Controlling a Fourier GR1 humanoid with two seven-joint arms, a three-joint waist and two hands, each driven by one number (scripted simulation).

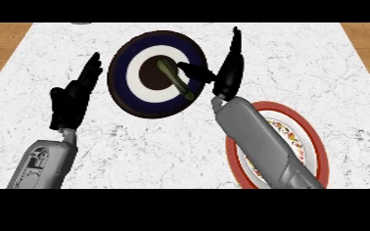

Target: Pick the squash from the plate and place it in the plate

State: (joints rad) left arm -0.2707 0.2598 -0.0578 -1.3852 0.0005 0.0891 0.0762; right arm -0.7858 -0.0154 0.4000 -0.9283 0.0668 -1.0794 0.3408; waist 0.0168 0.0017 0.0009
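A thin dark green squash (pixel 175 80) lies slantwise on the dark blue plate (pixel 127 85) with its white ring and brown centre. My right hand (pixel 228 71) stands open just right of that plate, fingers straight and pointing away, thumb reaching toward the squash's middle without closing on it. A red-rimmed plate (pixel 316 147) with a patterned centre sits at the lower right, partly hidden by my right forearm. My left hand (pixel 72 98) stays open to the left of the blue plate, holding nothing.
The white marble counter (pixel 303 63) ends in wooden strips at the far left (pixel 11 39) and far right (pixel 358 32). A small grey object (pixel 81 23) shows at the top edge.
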